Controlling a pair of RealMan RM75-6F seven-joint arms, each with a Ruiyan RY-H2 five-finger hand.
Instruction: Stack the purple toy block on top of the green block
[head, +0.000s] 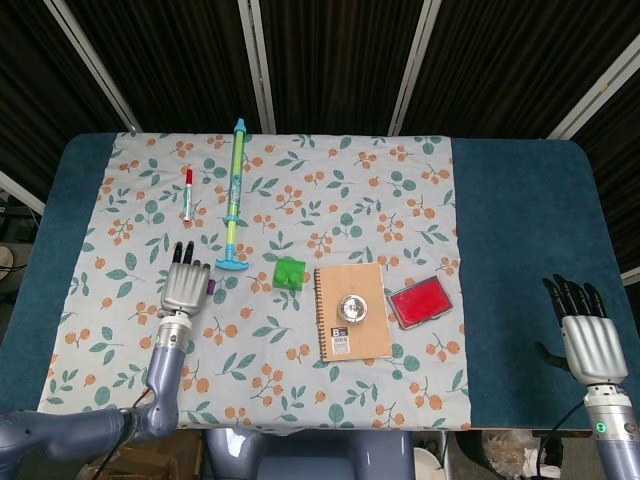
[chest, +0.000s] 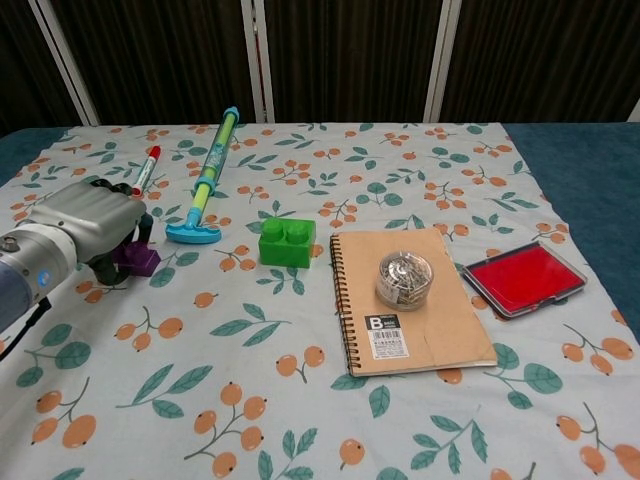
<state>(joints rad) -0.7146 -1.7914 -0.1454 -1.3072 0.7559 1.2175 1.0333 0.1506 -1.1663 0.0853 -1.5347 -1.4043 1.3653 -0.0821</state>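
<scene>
Covering the purple block (chest: 137, 260) with my left hand (chest: 85, 220), knuckles up, fingers curled down over it; most of the block is hidden in both views, so I can't tell whether the fingers actually grip it or only rest against it. Block sits on the cloth (head: 300, 190), just left of the blue-green pump (head: 234, 195) handle. Green block (chest: 287, 241) stands apart to the right, studs up, nothing on it, next to the notebook (chest: 420, 320). Right hand (head: 590, 340) is well off at the far right table (head: 520, 250) edge, fingers straight and slightly apart, holding nothing
</scene>
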